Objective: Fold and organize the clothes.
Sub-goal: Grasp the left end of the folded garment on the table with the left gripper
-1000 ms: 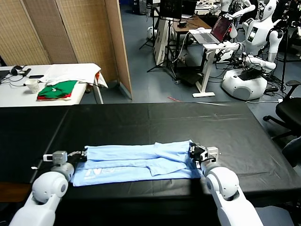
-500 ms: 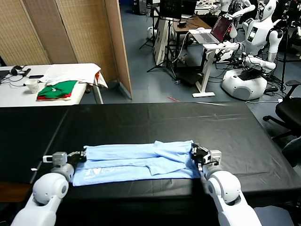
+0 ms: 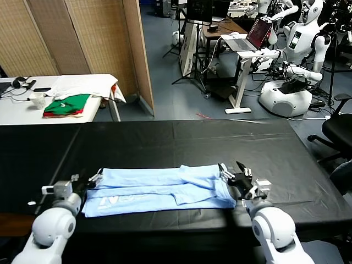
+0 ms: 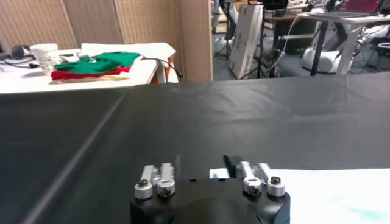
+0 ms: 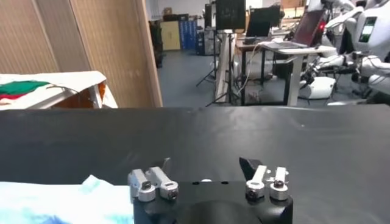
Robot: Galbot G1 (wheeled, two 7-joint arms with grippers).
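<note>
The clothes are one pale sky-blue T-shirt (image 3: pixel 159 188), folded into a long band near the front edge of the black table (image 3: pixel 181 137), with white lettering (image 3: pixel 113 201) showing toward its left end. My left gripper (image 3: pixel 93 179) stands open at the band's left end, holding nothing. At the right end, my right gripper (image 3: pixel 231 166) is open and likewise empty. In the left wrist view the left gripper (image 4: pixel 204 165) has spread jaws, with the shirt (image 4: pixel 329 192) lying beside it. The right wrist view shows the right gripper (image 5: pixel 205 164) wide open next to the shirt (image 5: pixel 61 198).
A white side table (image 3: pixel 16 113) at the far left carries folded green-and-red garments (image 3: pixel 67 104), a white cloth (image 3: pixel 82 83) and a cup (image 3: pixel 37 100). Wicker screens (image 3: pixel 88 38) stand behind it. Desks, other robots (image 3: pixel 297 49) and a chair (image 3: pixel 338 132) are beyond the table.
Both grippers were shut on the shirt's ends and have opened, letting the fabric go. Both arms have risen a little.
</note>
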